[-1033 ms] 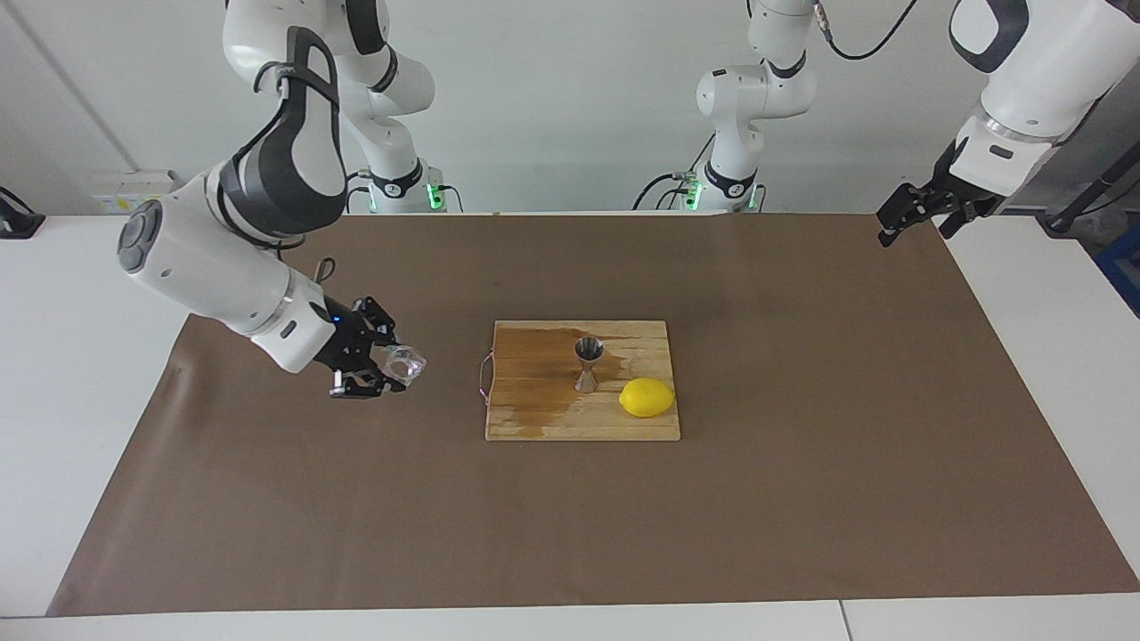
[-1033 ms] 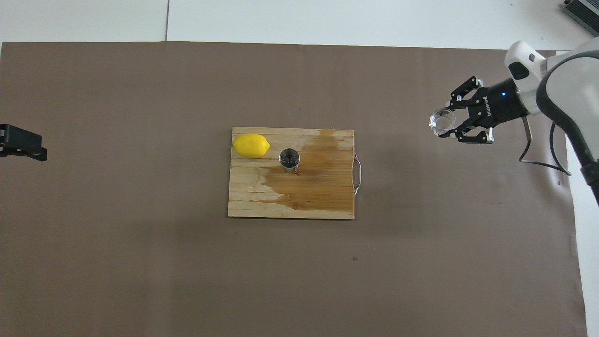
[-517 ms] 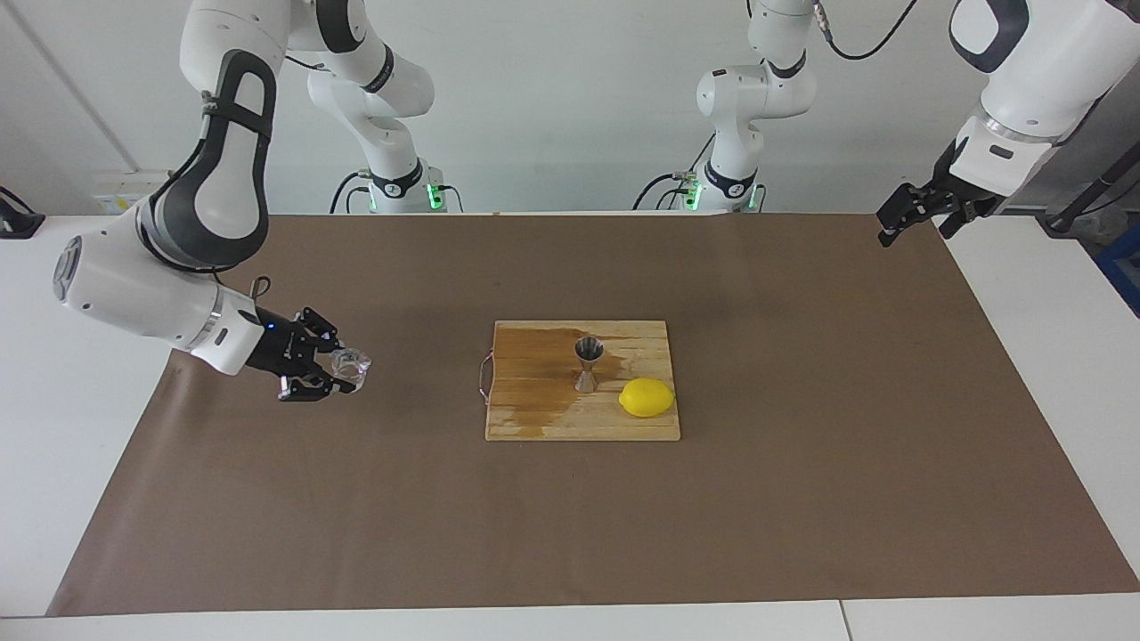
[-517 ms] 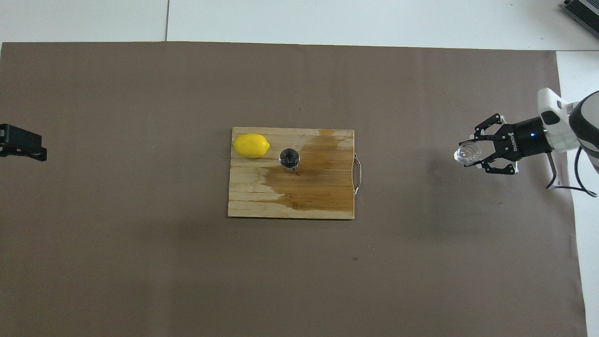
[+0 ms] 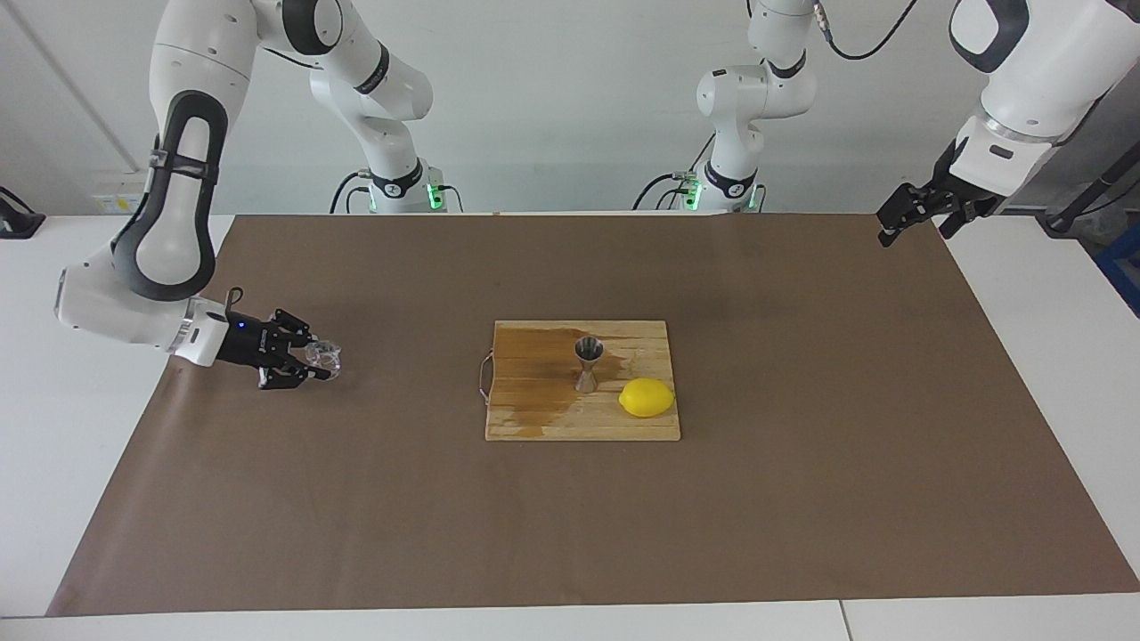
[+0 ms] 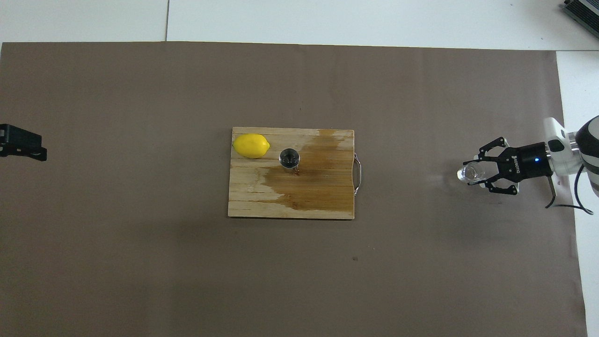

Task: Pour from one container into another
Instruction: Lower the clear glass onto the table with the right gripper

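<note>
Clear glass cup (image 5: 324, 358) sits squeezed in the right gripper (image 5: 313, 361), low over the brown mat (image 5: 570, 534). The left gripper (image 5: 893, 223) waits, fingers apart.

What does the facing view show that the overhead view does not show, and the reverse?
Only the facing view shows both arm bases, the jigger's hourglass side and the whole open left hand.

The overhead view looks more steeply into the jigger's mouth.

Both show the right hand shut on the glass cup over the brown mat, and the lemon beside the jigger on the wet cutting board.
</note>
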Controlling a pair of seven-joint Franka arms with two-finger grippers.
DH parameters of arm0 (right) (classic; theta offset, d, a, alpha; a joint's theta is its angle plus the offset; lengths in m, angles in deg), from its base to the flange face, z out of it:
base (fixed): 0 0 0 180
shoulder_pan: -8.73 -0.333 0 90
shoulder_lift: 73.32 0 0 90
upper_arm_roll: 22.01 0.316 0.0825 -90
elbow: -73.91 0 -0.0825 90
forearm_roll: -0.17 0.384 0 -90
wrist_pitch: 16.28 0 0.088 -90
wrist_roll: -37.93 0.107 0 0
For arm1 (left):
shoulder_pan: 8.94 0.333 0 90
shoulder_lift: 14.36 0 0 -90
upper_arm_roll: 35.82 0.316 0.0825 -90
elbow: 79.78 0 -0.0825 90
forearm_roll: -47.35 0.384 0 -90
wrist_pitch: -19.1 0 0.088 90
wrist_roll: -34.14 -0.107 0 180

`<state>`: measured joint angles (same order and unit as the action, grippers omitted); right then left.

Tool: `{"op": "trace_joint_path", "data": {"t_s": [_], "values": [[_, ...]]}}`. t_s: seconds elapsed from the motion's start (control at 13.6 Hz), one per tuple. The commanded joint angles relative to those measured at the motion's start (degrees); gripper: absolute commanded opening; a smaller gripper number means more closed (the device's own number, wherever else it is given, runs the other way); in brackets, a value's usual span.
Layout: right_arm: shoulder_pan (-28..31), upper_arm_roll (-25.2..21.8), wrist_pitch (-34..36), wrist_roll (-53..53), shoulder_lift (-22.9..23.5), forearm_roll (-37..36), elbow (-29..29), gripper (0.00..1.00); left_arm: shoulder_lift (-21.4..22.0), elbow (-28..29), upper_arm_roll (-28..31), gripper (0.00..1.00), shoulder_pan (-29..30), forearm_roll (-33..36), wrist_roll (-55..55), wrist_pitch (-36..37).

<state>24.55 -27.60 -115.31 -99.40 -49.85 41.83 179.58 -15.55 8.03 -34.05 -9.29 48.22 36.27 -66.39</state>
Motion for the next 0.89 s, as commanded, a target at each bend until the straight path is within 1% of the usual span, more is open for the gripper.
{"op": "trace_joint_path", "data": {"t_s": [0.0,0.22,0.37,0.52,0.59,0.66,0.74,0.81], "values": [[1.7,0.7,-0.8,-1.2,0.4,3.4,0.8,0.35,1.4,1.4,-0.3,1.0,0.5,0.0,0.1,0.1],[2.5,0.6,-3.5,-1.4,1.7,6.7,0.4,0.36,1.4,1.4,-0.3,1.0,0.5,-0.1,0.1,0.1],[1.9,0.6,-3.9,-3.3,3.1,6.9,-0.7,0.38,1.4,1.4,-0.3,1.0,0.5,-0.1,0.1,0.1],[1.9,0.6,-5.2,-4.8,3.4,6.8,-0.9,0.39,1.4,1.4,-0.3,1.0,0.5,0.0,0.1,0.1],[1.8,0.6,-5.3,-5.1,3.4,6.9,-0.9,0.4,1.4,1.4,-0.3,1.0,0.5,0.0,0.2,0.1],[1.8,0.6,-5.4,-5.1,3.5,6.9,-0.9,0.44,1.4,1.4,-0.3,1.0,0.5,0.0,0.1,0.1],[1.7,0.6,-5.4,-5.1,3.6,6.9,-0.8,0.52,1.4,1.4,-0.3,1.0,0.5,0.0,0.1,0.1],[1.7,0.6,-5.5,-4.9,3.7,6.9,-0.8,0.85,1.4,1.4,-0.3,1.0,0.5,0.0,0.1,0.1]]}}
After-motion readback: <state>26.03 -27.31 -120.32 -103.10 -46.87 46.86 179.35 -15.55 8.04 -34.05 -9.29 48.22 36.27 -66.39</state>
